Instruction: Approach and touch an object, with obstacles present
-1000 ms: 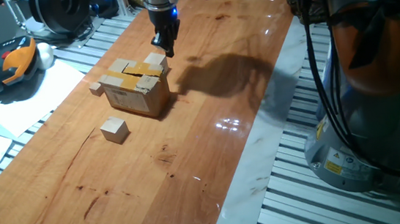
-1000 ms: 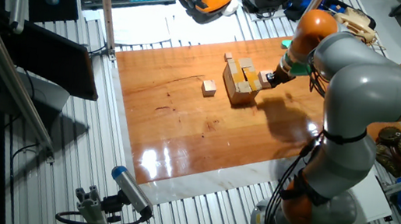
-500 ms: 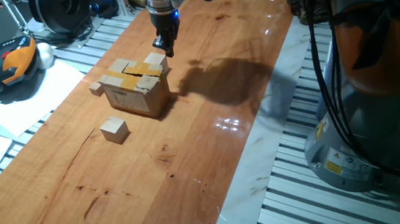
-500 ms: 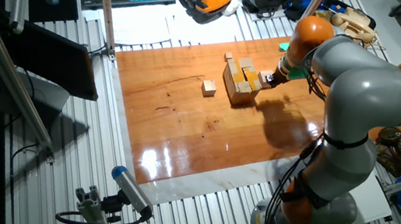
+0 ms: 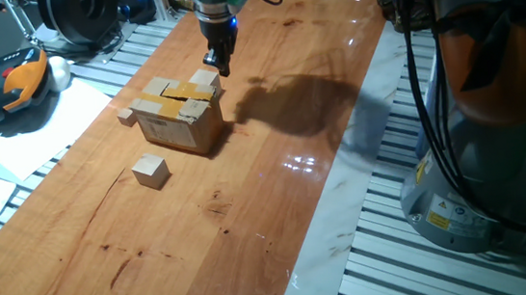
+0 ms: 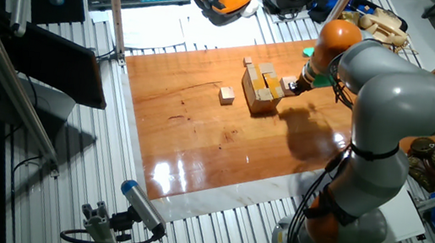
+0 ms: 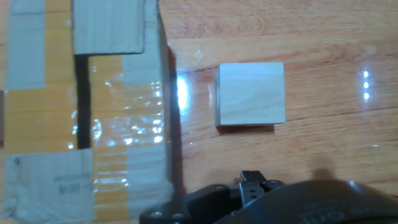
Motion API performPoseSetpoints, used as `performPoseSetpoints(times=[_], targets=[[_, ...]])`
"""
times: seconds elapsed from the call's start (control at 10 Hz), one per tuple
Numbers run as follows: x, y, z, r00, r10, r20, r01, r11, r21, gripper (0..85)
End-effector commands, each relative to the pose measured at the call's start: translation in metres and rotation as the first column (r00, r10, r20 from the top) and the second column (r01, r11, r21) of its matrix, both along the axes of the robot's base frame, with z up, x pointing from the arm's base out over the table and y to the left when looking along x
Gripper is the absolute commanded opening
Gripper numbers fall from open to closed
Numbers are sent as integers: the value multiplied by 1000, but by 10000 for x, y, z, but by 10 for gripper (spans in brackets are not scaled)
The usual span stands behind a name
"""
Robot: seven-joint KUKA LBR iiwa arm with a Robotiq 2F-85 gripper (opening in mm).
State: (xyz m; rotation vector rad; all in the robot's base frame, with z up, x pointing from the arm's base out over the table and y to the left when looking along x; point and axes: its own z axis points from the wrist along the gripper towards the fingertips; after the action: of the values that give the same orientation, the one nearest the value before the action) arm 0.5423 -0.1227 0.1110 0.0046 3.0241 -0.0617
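Observation:
The pale wooden cube (image 5: 204, 79) stands on the table just behind the far side of the taped cardboard box (image 5: 178, 115). My gripper (image 5: 220, 66) hangs higher than the cube, off to its right, fingers together and holding nothing; it does not touch the cube. In the hand view the cube (image 7: 250, 93) lies right of the box (image 7: 87, 112) with a narrow gap between them, and the dark gripper body (image 7: 254, 183) fills the bottom edge. In the other fixed view my gripper (image 6: 291, 87) is right of the box (image 6: 259, 92).
A second cube-sized block (image 5: 150, 170) lies in front of the box, and a tiny block (image 5: 125, 116) sits at its left. The arm's base (image 5: 490, 96) stands off the table's right edge. A teach pendant (image 5: 5, 85) and papers lie to the left.
My gripper has shifted only a little, sinking slightly, still higher than the cube behind the box. The blocks and the box have not moved.

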Motion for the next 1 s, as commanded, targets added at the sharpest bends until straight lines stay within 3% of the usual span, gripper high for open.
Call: performPoseSetpoints(times=[0.0,0.3,0.9], targets=[[24,-21,-50,1000,0,0,0,1000,6,0],[110,-83,-168,1000,4,-15,-4,1000,29,0],[199,-116,-340,1000,11,0,-11,999,43,0]])
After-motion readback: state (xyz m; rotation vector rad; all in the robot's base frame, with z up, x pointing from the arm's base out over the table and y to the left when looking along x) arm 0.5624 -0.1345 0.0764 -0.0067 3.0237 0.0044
